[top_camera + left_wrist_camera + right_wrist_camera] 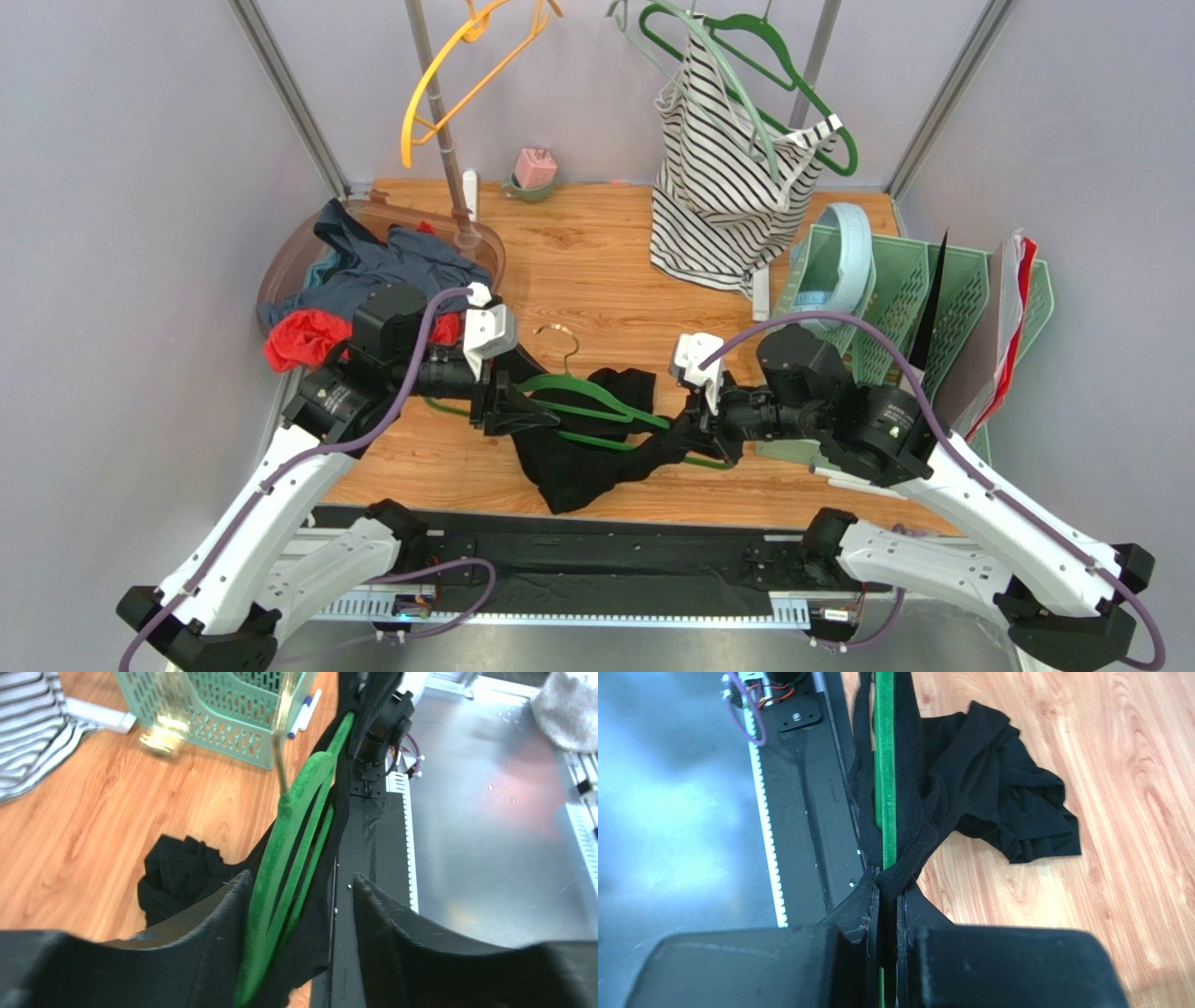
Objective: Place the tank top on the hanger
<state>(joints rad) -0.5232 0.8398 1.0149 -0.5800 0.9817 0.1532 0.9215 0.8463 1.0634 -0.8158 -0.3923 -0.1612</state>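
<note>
At right end effector: tank top.

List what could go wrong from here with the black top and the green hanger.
1. The right gripper pinches a strap of the tank top together with the hanger, so pulling may drag the hanger along.
2. Most of the top hangs around the hanger between the grippers; it may slide off when moved.
3. The left gripper shows a gap beside the hanger, so its hold may be loose.
</note>
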